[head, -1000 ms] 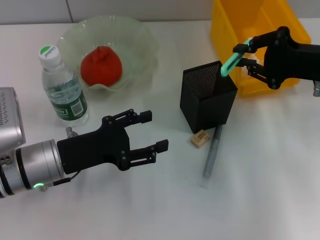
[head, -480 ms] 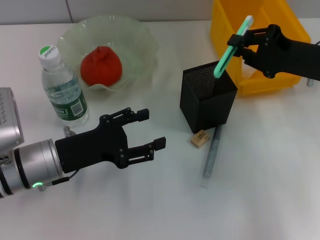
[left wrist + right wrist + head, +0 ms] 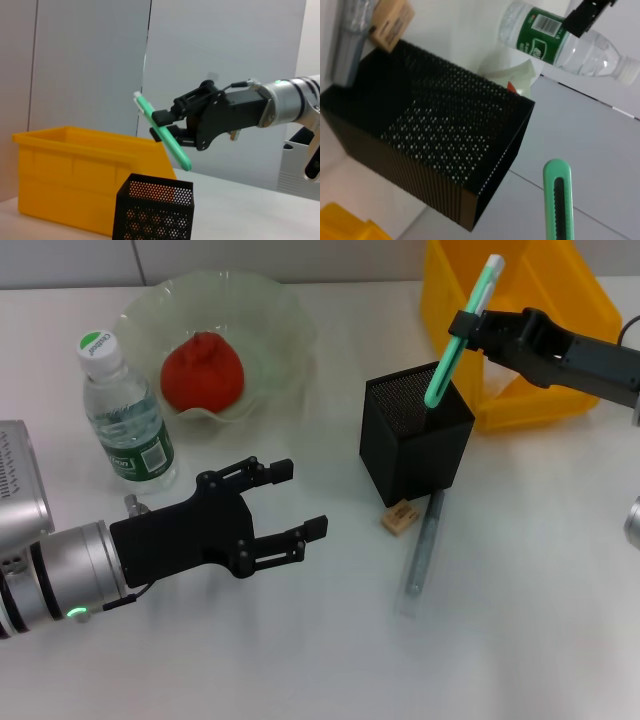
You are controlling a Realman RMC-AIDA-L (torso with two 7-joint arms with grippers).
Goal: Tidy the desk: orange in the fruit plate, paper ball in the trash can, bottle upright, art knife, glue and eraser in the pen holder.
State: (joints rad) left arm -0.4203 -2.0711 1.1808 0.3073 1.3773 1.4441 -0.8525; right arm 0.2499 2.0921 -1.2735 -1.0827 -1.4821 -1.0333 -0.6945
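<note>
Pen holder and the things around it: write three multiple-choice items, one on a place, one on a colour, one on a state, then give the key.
1. Where does the eraser lie?
A. inside the pen holder
B. on the desk beside the pen holder
C. in the fruit plate

2. What colour is the trash can?
A. yellow
B. blue
C. black

3. How does the right pincer stand?
A. open and empty
B. shut on the bottle
C. shut on the art knife

Key: 1 B, it rests at the foot of the pen holder next to the glue; 2 A, bright yellow walls; 3 C, the art knife tilts above the holder's mouth.
</note>
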